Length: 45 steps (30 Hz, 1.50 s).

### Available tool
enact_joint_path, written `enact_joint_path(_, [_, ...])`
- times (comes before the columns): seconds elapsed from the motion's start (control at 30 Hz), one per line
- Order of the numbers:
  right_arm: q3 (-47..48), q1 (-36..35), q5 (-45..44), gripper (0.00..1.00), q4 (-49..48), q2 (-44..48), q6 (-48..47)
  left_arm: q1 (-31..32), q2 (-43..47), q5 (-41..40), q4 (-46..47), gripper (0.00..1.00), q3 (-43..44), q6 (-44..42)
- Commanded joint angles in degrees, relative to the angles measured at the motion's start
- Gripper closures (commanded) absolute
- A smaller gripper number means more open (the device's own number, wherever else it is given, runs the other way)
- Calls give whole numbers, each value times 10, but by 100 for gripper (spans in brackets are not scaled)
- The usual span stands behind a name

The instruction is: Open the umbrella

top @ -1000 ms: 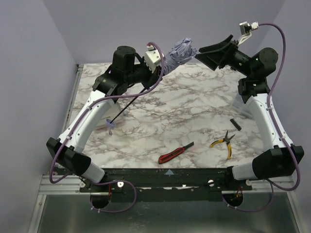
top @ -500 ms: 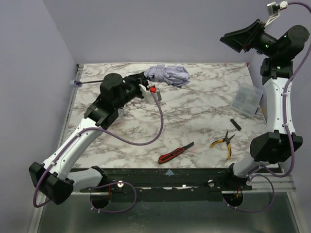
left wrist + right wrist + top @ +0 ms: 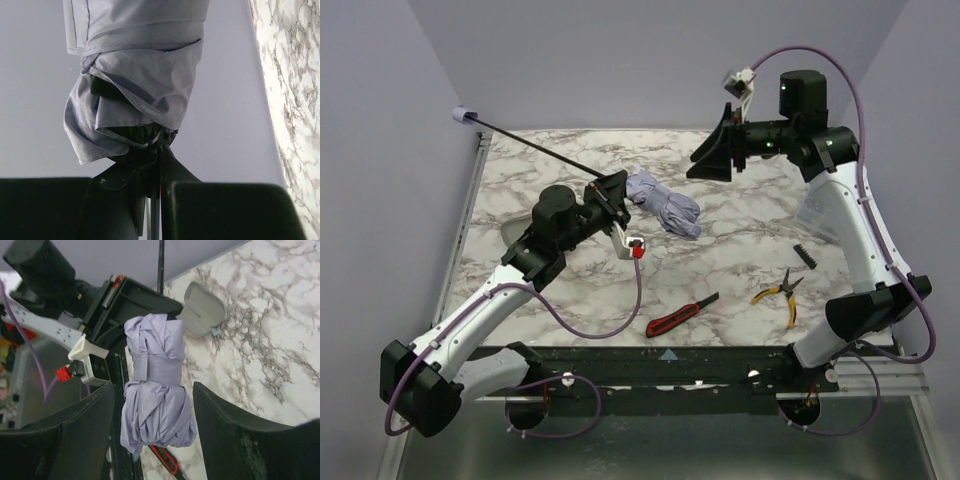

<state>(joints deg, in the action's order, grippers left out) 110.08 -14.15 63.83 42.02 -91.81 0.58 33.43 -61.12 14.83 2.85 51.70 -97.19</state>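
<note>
My left tool is clenching the umbrella by its shaft, just behind the bundled fabric. The bundle is sitting over the counter and the handle is pointing up and away. My right tool is hovering released, apart from the fabric.

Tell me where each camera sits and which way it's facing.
Top external: above, behind the bases, looking down on the marble table; both arms show.
Left wrist: behind the shut left gripper, facing the folded pale lavender fabric umbrella; fingers show.
Right wrist: behind the open right gripper, facing it too; fingers show.
Shared: the umbrella.
</note>
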Motion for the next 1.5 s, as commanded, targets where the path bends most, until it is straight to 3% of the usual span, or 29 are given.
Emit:
enact_joint_path(0.0, [-17, -60, -77, 36, 134, 19, -166, 12, 19, 31, 25, 100, 14, -40])
enact_joint_path(0.2, [-28, -119, -112, 48, 125, 17, -193, 24, 17, 32, -9, 100, 33, -41])
enact_joint_path(0.6, [-41, -162, -138, 67, 123, 17, -213, 34, 8, 16, -27, 100, 58, -20])
enact_joint_path(0.77, [-42, -174, -141, 82, 122, 24, -226, 36, 5, 9, -44, 100, 61, -16])
enact_joint_path(0.87, [-43, -181, -140, 99, 127, 30, -246, 36, -2, -1, -50, 100, 69, -5])
enact_joint_path(1.47, [-104, -222, -134, 100, 198, 59, -333, 35, -38, -33, -66, 100, 118, 62])
